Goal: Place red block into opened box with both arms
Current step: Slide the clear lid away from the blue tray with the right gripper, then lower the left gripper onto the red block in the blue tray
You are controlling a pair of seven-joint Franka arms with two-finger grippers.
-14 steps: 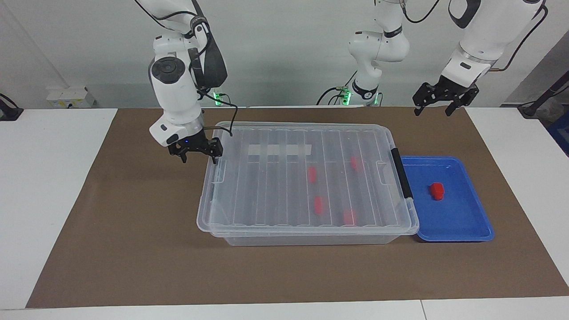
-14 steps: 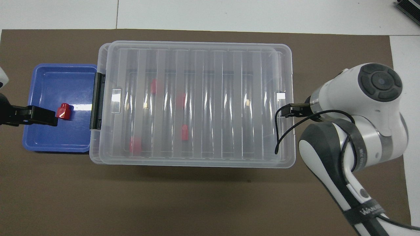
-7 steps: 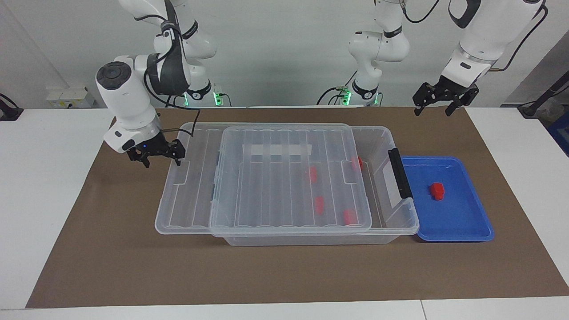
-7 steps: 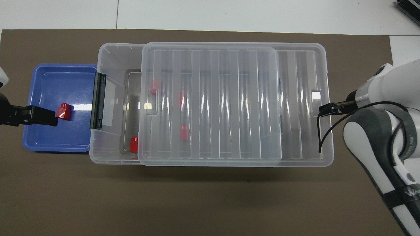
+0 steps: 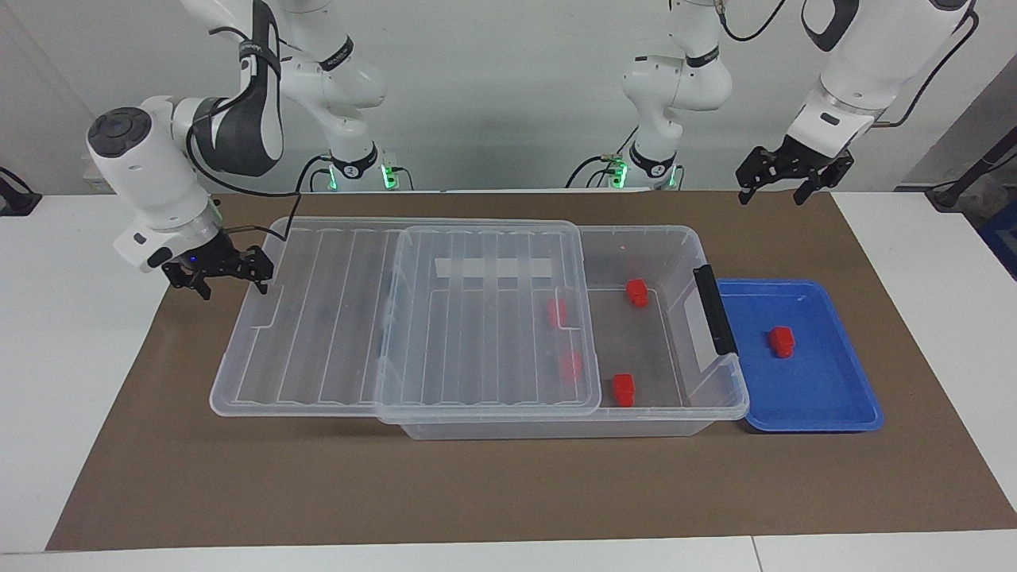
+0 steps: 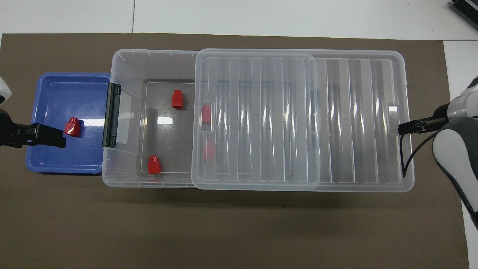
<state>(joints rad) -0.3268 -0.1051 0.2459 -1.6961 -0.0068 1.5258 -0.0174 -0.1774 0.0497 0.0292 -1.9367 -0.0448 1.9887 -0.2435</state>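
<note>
The red block (image 5: 781,340) (image 6: 72,126) lies in the blue tray (image 5: 826,413) (image 6: 56,164), beside the box's black handle (image 5: 715,310). The clear box (image 5: 719,397) (image 6: 127,59) stands half uncovered, and its ribbed lid (image 5: 334,318) (image 6: 336,123) sticks out toward the right arm's end. My right gripper (image 5: 226,284) (image 6: 420,127) is open at the lid's end, with one finger against the end rim. My left gripper (image 5: 772,197) (image 6: 37,135) hangs open and empty, high in the air at the tray's end of the table, and that arm waits.
Several more red blocks lie in the box: two in the uncovered part (image 5: 636,291) (image 5: 624,389), others under the lid (image 5: 560,312). A brown mat (image 5: 508,492) covers the table under everything. The lid's outer end overhangs the mat past the box.
The lid has slid off the box toward the right arm's end together with my right gripper, uncovering the handle end and two blocks. My left arm has stayed in place.
</note>
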